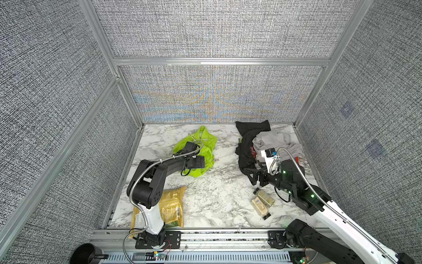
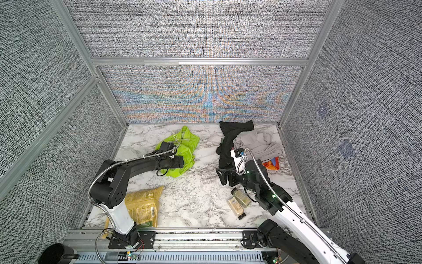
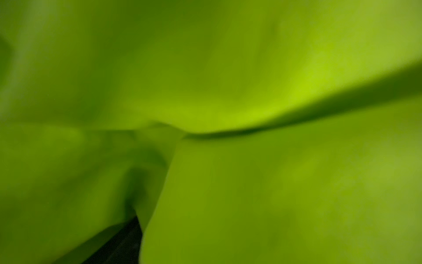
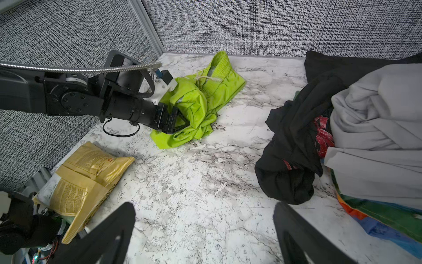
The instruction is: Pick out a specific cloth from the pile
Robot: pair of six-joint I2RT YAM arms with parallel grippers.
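Risk: the thin shiny neon yellow-green cloth (image 4: 196, 102) slips free if the bite is only a loose fold, and the white drawstring (image 4: 205, 78) may snag. Left gripper (image 4: 180, 123) fingers are buried in its folds; can't tell if clamped. Right gripper (image 4: 203, 205) fingers are spread wide and empty over the white marble table (image 4: 194, 178), with the heap of black and grey garments (image 4: 292, 137) just beside them.

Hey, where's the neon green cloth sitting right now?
In both top views the cloth lies left of centre on the marble table, toward the back wall, apart from the pile on the right, with the left gripper among its folds.
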